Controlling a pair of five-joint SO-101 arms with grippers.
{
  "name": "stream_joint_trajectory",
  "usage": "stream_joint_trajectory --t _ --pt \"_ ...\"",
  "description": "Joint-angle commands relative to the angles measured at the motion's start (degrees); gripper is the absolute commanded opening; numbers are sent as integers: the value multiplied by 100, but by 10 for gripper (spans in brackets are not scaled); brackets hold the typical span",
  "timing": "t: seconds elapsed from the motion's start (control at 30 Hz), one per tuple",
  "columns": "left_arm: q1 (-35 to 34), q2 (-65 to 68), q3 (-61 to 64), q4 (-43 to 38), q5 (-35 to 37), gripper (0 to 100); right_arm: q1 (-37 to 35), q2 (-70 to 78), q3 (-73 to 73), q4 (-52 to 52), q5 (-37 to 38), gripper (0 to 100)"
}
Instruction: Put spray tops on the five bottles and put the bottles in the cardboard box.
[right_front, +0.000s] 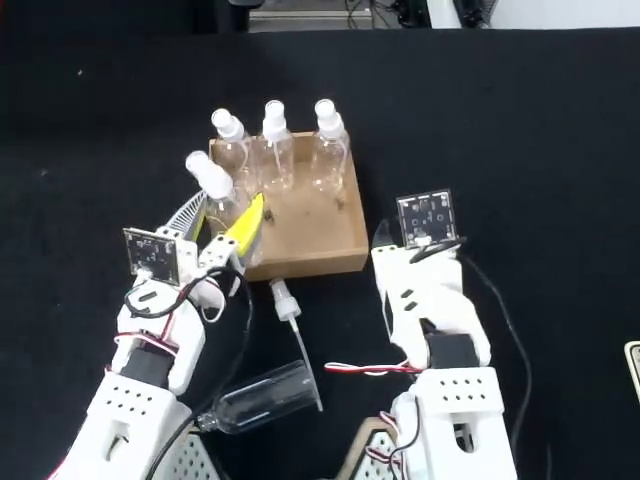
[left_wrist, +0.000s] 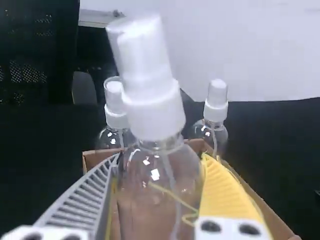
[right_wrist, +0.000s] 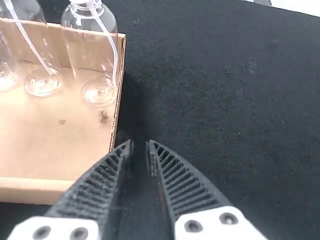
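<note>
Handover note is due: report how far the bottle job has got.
Done: three capped bottles stand in the cardboard box. In hand: the left end effector grips a fourth capped bottle at the box's left edge; whether it is set down is unclear. Left: the fifth bottle lies bare on the table, its spray top beside it, both to be joined and boxed. The right end effector is empty.

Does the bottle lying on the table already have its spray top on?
No, the lying bottle has a bare neck; a loose spray top lies nearby.
</note>
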Motion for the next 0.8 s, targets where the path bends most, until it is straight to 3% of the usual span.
stream_joint_trajectory --t 0.0,0.17,0.43,0.63,0.77 --pt "-268 -9 -338 -44 9 30 53 -84 -48 -185 0 25" --pt "-268 0 -171 -484 9 30 53 -84 -48 -185 0 25" --pt "-277 703 -453 -554 9 30 53 -84 -48 -185 0 25" --pt "-321 1618 -629 -1503 9 30 53 -84 -40 -185 0 25" --pt "-312 2004 -585 -1653 9 30 53 -84 -40 -185 0 25"
